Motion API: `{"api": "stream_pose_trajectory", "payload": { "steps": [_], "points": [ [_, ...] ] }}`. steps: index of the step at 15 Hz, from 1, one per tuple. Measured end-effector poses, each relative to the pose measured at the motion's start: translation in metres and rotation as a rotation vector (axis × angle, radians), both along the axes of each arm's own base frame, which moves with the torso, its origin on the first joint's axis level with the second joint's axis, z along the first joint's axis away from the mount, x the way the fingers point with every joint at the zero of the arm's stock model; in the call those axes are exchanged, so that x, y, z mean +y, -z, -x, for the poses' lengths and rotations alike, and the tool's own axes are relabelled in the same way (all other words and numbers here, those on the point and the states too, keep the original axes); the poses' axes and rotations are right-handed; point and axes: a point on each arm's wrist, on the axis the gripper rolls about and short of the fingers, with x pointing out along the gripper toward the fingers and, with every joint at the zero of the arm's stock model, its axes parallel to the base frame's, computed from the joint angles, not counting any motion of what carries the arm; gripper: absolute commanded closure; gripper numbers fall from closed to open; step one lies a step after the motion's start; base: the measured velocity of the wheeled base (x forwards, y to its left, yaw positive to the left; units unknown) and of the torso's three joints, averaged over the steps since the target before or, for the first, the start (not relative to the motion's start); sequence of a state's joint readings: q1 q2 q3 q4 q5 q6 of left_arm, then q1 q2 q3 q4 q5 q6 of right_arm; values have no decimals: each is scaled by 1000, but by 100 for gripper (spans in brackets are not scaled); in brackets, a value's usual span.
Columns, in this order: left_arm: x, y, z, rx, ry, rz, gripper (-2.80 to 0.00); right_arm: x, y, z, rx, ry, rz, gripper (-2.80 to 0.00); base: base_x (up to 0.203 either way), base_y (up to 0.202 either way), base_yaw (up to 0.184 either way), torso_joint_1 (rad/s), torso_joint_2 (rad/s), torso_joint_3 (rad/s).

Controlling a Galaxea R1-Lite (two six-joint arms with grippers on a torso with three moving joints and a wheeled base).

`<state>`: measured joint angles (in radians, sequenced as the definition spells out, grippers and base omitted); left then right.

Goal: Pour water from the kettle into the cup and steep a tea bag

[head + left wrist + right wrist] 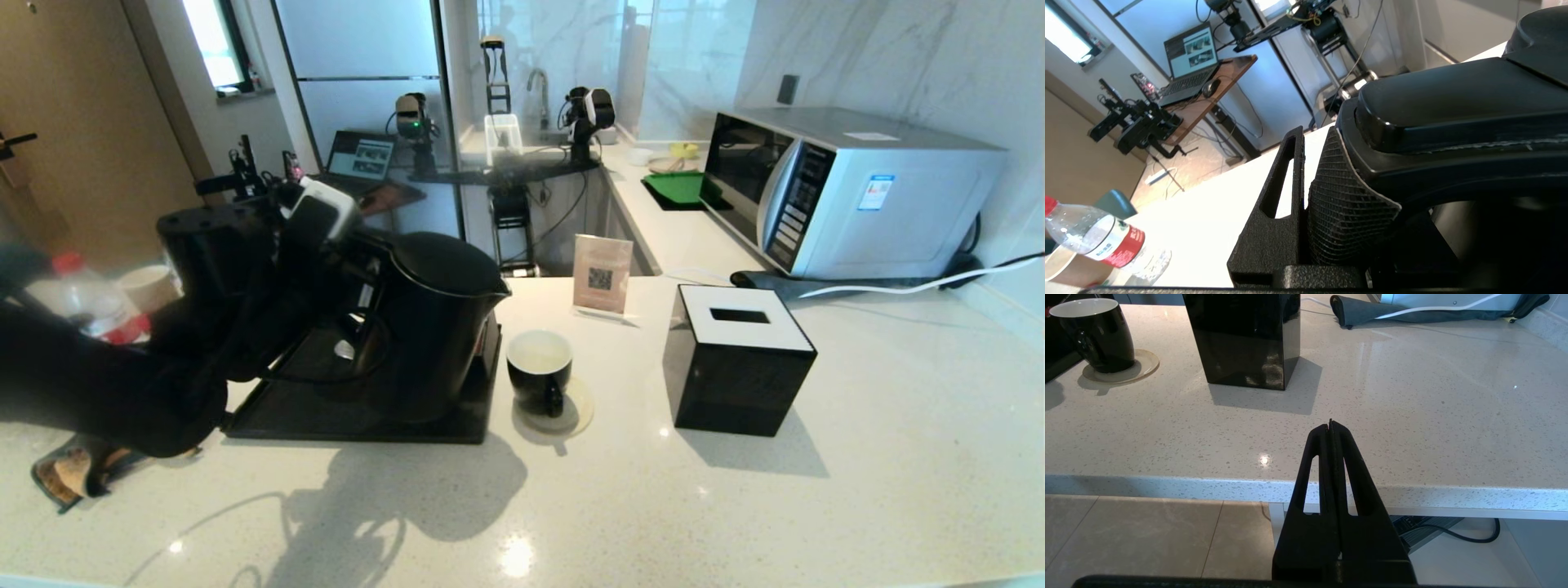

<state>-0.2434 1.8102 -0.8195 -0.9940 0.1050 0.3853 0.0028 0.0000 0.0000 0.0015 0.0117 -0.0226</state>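
I am gripping the kettle (437,322) handle in the left gripper (1306,196), judging it heavy, rigid; right gripper (1331,426) closed.

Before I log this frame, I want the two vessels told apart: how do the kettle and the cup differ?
The kettle is tall, lidded and black all over; the cup is short, open-topped and white inside. The kettle is over the black tray, its handle clamped in the left gripper; the cup stands free on a round coaster on the counter. Both are black outside and have a handle.
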Motion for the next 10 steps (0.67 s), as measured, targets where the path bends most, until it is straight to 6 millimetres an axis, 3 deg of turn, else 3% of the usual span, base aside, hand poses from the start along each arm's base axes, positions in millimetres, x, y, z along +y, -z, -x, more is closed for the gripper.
{"api": "stream_pose_trajectory", "payload": {
  "steps": [10],
  "points": [
    [-15, -6, 0, 28, -12, -56, 0, 0, 0, 0, 0, 0, 0, 0, 0, 0, 0, 0, 0, 0]
  ]
}}
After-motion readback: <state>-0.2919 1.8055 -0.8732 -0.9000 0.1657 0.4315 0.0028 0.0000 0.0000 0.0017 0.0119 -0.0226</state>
